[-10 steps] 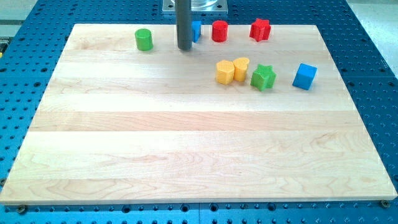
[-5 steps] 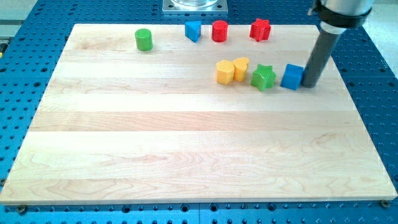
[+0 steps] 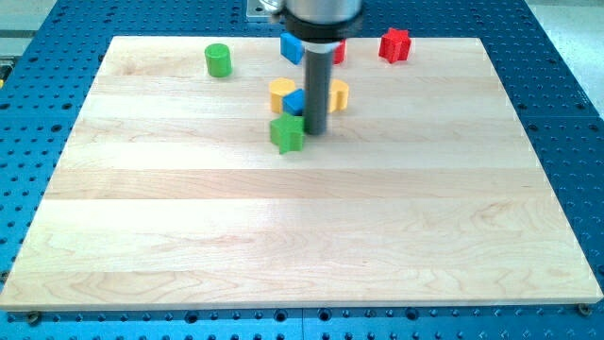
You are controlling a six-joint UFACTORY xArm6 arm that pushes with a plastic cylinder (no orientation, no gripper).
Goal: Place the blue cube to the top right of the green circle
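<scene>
Near the counter's [image 3: 142,236] middle top, my tip [image 3: 314,130] touches the blue cube's [image 3: 294,100] right side; no claw exists. Yellow blocks [image 3: 280,93] and green star [image 3: 288,133] crowd it, and may jam or deflect its path toward the green circle [image 3: 218,59].

Lab: blue perforated bench [image 3: 557,57] under wooden board [image 3: 302,246].

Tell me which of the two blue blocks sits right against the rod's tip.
The blue cube, wedged between the yellow blocks just left of my tip. The other blue block sits apart near the view's top edge, behind the rod.
</scene>
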